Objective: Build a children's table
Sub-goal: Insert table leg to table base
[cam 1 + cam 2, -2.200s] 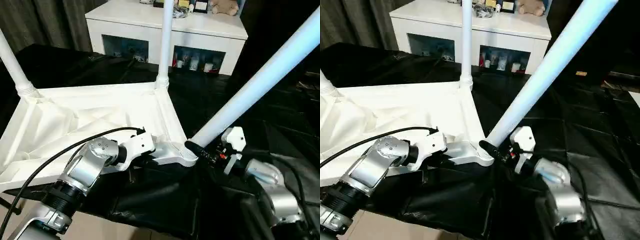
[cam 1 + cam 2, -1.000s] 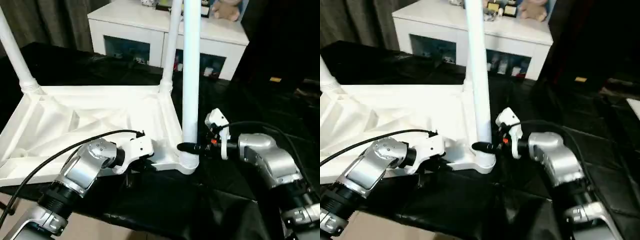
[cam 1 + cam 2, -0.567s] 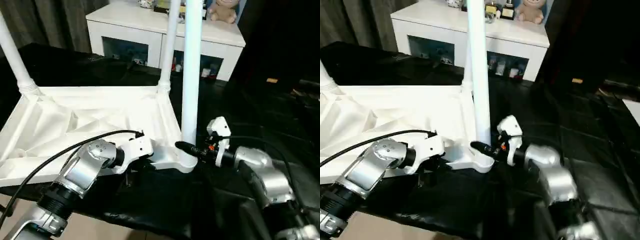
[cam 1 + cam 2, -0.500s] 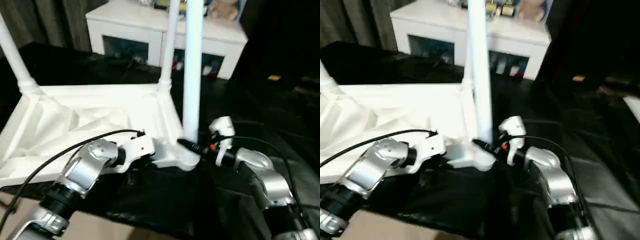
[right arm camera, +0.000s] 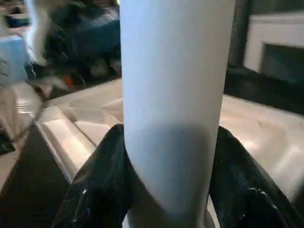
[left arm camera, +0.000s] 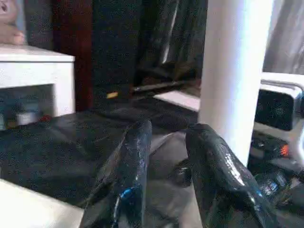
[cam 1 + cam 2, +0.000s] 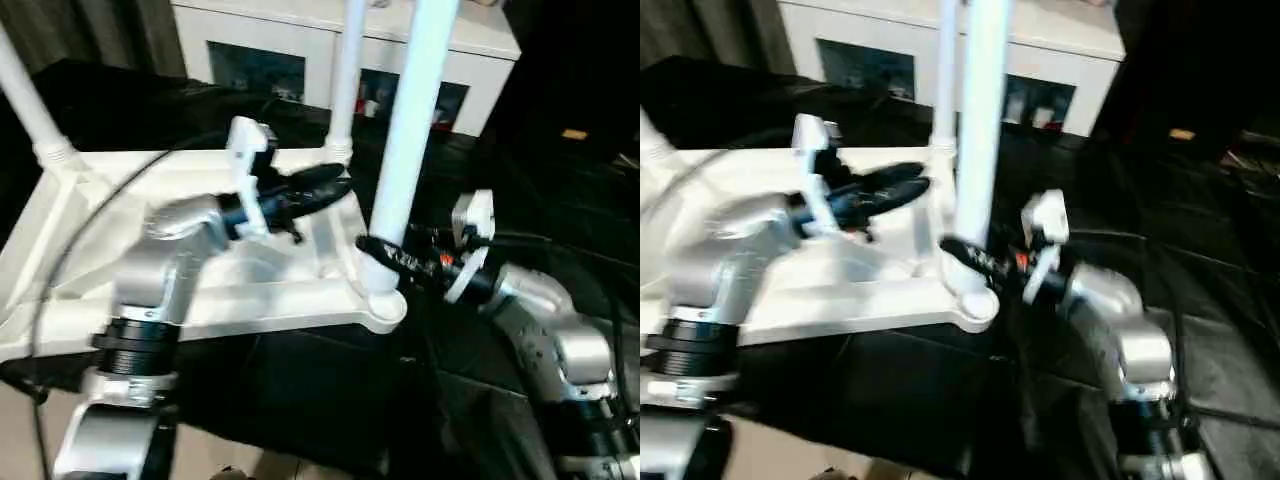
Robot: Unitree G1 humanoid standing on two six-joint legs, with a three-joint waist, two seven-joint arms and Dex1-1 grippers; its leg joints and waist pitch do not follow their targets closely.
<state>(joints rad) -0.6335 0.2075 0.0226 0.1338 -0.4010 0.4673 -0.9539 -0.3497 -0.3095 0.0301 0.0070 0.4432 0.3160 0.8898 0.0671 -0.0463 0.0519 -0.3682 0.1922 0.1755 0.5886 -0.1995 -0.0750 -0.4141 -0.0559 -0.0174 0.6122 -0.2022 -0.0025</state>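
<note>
A: How far along is the table (image 7: 200, 300)?

B: It lies upside down on the black sheet (image 7: 540, 180). Three legs stand in their corners: two on the far side and the near leg (image 7: 405, 170) that the right gripper (image 5: 166, 185) is working on.

A: Is that gripper holding it?

B: Yes, its two fingers clasp the base of the leg from either side, just above the corner socket. The leg leans a little, so I'd judge it not fully seated yet.

A: And the left gripper (image 6: 164, 166)?

B: Raised over the underside, fingers slightly parted with nothing between them; the leg is just beside one finger.

A: What's left?

B: Seating this leg, then seemingly a fourth.
</note>
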